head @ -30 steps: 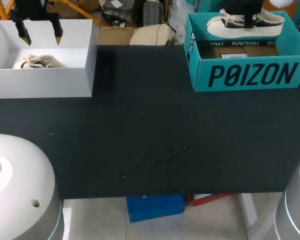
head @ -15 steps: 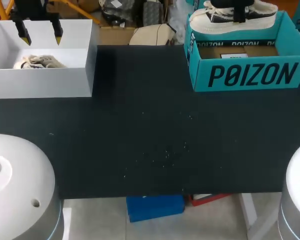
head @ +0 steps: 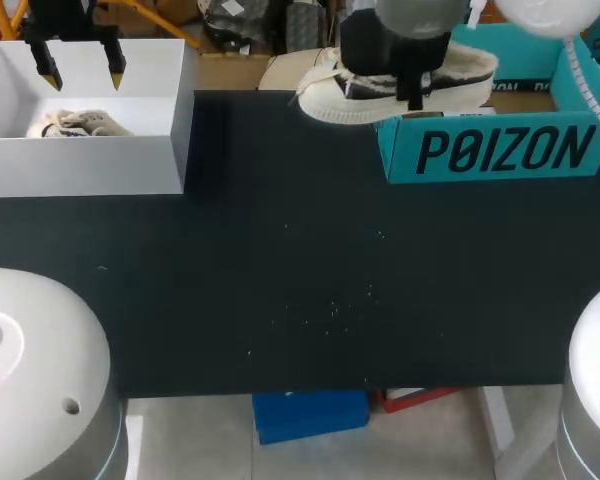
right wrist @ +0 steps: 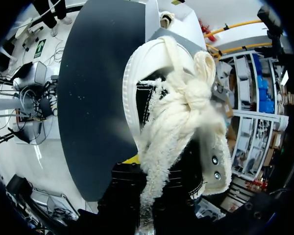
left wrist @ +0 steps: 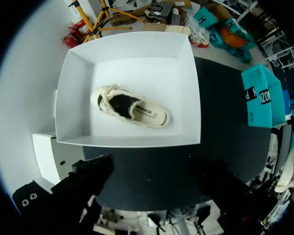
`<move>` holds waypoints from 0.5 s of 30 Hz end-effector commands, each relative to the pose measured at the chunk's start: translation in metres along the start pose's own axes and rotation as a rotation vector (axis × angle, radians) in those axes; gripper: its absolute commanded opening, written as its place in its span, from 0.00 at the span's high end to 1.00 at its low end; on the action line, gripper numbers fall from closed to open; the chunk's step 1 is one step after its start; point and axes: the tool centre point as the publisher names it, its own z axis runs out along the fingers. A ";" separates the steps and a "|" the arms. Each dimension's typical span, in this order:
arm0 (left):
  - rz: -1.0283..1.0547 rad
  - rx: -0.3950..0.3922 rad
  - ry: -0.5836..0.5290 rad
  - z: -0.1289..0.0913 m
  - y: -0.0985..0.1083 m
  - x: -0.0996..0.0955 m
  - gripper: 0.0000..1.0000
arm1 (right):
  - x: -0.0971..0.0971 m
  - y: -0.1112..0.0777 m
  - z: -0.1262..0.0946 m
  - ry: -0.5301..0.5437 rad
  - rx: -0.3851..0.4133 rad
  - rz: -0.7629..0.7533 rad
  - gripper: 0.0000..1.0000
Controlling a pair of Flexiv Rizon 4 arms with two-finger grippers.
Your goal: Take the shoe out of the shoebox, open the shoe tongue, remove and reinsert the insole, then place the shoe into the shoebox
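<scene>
Between the fingers of the right gripper (head: 405,82) sits a cream canvas sneaker with dark side panels (head: 458,82), pinched tight (laces dangling). Left gripper (head: 80,68) is spread wide, open white rectangular box (head: 90,165) directly beneath it.

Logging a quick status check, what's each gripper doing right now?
Left gripper: open, holding nothing, above the white box.
Right gripper: shut on the shoe, held above the table.
</scene>
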 end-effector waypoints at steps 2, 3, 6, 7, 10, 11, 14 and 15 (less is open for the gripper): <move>-0.001 -0.001 -0.002 0.000 0.000 0.000 0.00 | 0.037 0.051 0.016 -0.120 0.030 0.007 1.00; -0.001 -0.001 -0.002 0.000 0.000 0.000 0.00 | 0.042 0.060 0.021 -0.107 0.026 0.007 1.00; -0.001 -0.001 -0.002 0.000 0.000 0.000 0.00 | 0.052 0.086 0.037 -0.070 0.005 0.005 1.00; -0.001 -0.001 -0.002 0.000 0.000 0.000 0.00 | 0.056 0.093 0.042 -0.058 -0.004 0.010 1.00; -0.001 -0.001 -0.002 0.000 0.000 0.000 0.00 | 0.065 0.113 0.059 -0.025 -0.016 0.019 1.00; -0.001 -0.001 -0.002 0.000 0.000 0.000 0.00 | 0.068 0.119 0.063 -0.011 -0.021 0.023 1.00; -0.001 -0.001 -0.002 0.000 0.000 0.000 0.00 | 0.077 0.131 0.079 0.012 -0.022 0.038 1.00; -0.001 -0.001 -0.002 0.000 0.000 0.000 0.00 | 0.080 0.133 0.084 0.017 -0.020 0.043 1.00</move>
